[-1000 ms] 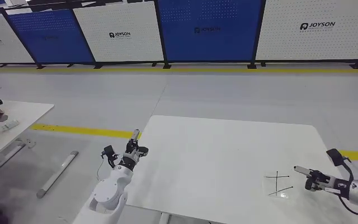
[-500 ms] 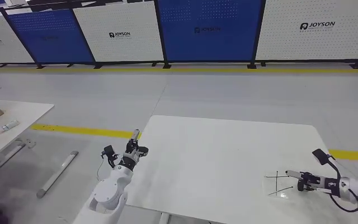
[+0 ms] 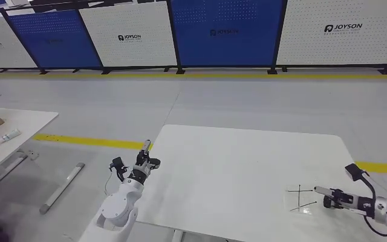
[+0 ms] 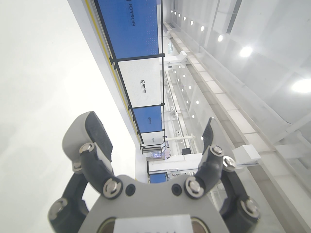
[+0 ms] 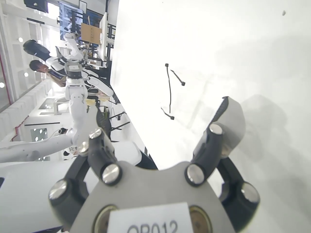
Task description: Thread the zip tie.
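Note:
Three black zip ties lie loose near the right front corner of the white table, all about the same length. From above they show as thin dark lines. My right gripper hovers just right of them, open and holding nothing, and its fingers point at them in the top view. My left gripper is open and empty at the table's left edge, far from the ties.
The ties lie close to the table's front and right edges. A second white table stands far left and a grey bar lies on the floor. Blue and white partition panels line the back.
My right gripper moved left toward the zip ties, then drew back slightly to the right and lower. The left arm has not moved.

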`<action>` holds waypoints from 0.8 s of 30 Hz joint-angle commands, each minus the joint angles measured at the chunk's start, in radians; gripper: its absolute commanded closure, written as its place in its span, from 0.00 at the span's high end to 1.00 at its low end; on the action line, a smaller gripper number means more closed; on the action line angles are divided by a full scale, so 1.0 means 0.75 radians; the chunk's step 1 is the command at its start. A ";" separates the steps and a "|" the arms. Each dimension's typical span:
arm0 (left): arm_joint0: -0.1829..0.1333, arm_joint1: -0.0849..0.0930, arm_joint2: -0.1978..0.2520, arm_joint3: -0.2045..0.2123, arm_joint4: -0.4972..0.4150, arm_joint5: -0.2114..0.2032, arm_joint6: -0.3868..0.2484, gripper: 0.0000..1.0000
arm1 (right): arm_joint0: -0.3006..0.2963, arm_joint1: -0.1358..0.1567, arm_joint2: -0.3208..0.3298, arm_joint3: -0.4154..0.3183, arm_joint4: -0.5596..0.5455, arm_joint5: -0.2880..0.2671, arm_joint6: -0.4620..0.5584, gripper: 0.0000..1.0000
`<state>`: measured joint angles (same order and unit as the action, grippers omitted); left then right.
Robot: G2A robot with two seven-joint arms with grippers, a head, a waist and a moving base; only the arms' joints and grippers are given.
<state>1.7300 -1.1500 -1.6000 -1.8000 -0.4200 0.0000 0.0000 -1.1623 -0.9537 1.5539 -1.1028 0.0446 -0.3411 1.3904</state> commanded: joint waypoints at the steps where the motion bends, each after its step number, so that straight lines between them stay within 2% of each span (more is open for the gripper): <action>1: 0.000 0.000 0.000 0.000 0.000 0.000 0.000 1.00 | -0.033 0.019 0.003 -0.040 0.044 0.001 -0.001 1.00; 5: 0.000 0.000 0.000 0.000 0.000 0.000 0.000 1.00 | -0.091 0.068 -0.035 -0.118 0.126 0.001 -0.001 1.00; 7: 0.000 0.000 0.000 0.000 0.000 0.000 0.000 1.00 | -0.070 0.088 -0.026 -0.075 0.115 0.015 -0.001 1.00; 24: 0.000 0.000 0.000 0.000 0.000 0.000 0.000 1.00 | -0.075 0.087 -0.035 -0.084 0.118 0.010 -0.001 1.00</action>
<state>1.7300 -1.1500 -1.6000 -1.8000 -0.4200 0.0000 0.0000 -1.2152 -0.8879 1.5345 -1.1592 0.1312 -0.3301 1.3900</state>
